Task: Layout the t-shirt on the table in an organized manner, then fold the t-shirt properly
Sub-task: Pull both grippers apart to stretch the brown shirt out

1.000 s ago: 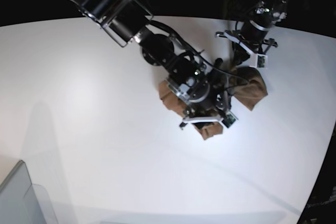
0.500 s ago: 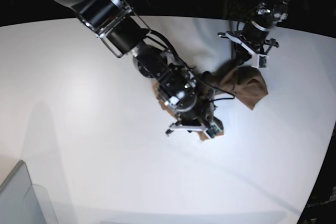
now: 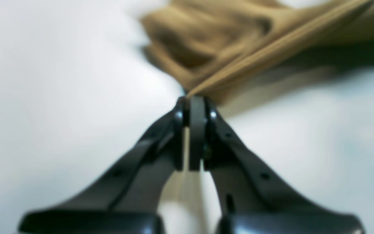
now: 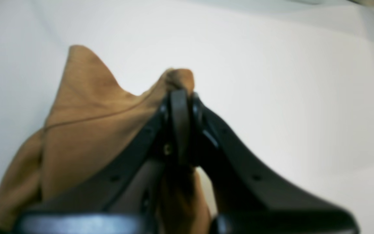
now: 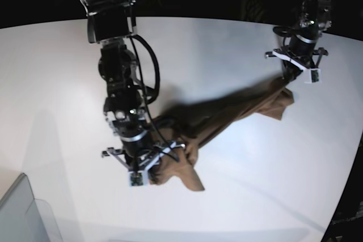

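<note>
**Operator:** Over at seven o'clock in the base view, my right gripper is clamped on a bunched corner of the t-shirt. A second ago those jaws stood wide over the crumpled heap near the middle of the table; now they are pinched tight, and the arm has swung down and away with the cloth.

**Observer:** Does the wrist view bear that out?

**Operator:** It does. Brown fabric pokes out at twelve o'clock above the closed tips of the right gripper, and more of the t-shirt hangs off toward nine o'clock.

**Observer:** And across the table?

**Operator:** Moving right, the shirt has gone from a tight lump to a long twisted band running from seven o'clock up to two o'clock. It hangs clear of the table in the middle, with a shadow beneath part of it. At two o'clock my left gripper has drawn back toward the edge. It keeps its nip on the other end; its own camera shows the left gripper closed on a taut pleat of the t-shirt.

**Observer:** So what does that buy us?

**Operator:** I judge the layout step is under way: the garment is stretched, not yet flat. Folding is still ahead.
</note>
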Robot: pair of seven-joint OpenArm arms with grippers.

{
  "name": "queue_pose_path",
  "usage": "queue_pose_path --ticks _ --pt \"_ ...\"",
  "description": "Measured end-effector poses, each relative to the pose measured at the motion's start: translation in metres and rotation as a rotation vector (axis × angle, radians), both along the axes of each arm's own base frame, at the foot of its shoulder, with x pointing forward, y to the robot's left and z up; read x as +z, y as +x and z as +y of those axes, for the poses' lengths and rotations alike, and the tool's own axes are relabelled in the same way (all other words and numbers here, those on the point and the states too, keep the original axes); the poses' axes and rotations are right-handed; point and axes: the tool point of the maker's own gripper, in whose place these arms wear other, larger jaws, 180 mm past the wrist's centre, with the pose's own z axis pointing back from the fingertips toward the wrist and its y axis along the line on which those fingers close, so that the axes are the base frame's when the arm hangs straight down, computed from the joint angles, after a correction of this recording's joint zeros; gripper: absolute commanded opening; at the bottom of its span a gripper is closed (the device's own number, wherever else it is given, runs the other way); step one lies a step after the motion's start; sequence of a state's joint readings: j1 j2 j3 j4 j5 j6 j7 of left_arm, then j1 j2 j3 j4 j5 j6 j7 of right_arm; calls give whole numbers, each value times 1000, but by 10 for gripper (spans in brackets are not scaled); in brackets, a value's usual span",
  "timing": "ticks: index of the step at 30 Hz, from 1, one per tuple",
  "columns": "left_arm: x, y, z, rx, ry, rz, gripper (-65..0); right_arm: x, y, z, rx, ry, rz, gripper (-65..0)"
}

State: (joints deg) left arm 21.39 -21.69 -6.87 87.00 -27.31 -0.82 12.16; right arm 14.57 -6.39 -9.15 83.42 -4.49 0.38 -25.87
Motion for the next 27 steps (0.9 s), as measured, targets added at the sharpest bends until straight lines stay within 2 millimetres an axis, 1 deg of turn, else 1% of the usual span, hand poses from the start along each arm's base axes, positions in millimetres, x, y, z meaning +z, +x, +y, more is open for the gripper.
queue_pose_path --ticks 1,2,4,6,8,10,13,15,19,20,22,25,27 --pt "2 1 3 8 4 -7 -645 -3 -2 -12 -33 6 4 -650" --pt "4 3 7 15 7 -13 -645 -12 -6 -22 -61 12 24 -650" --pt "4 6 8 21 7 -13 -645 -31 -18 -35 -94 14 73 -650" --pt "6 9 8 22 6 -20 -645 -49 -32 -40 -109 14 119 -650" --pt "7 11 8 23 8 -27 -645 -58 -42 -40 -110 13 141 -650" --pt "5 9 8 23 6 -17 -645 -51 -50 -48 -135 27 121 -650" --pt "3 8 2 41 -16 -21 -645 -36 -61 -76 -209 33 75 -650" --pt "0 7 -2 37 -26 -11 -645 -31 -70 -90 -243 19 62 -650" --pt "1 7 -2 38 -27 -16 -645 -21 -73 -98 -262 19 44 -650" --pt "1 7 -2 38 -26 -16 -645 -20 -74 -99 -266 21 44 -639" --pt "2 8 -1 37 -24 -17 -645 -23 -81 -100 -269 18 68 -579" --pt "1 7 -1 37 -22 -15 -645 -35 -90 -100 -269 17 124 -491" --pt "1 6 -1 38 -24 -14 -645 -36 -91 -101 -273 16 129 -435"
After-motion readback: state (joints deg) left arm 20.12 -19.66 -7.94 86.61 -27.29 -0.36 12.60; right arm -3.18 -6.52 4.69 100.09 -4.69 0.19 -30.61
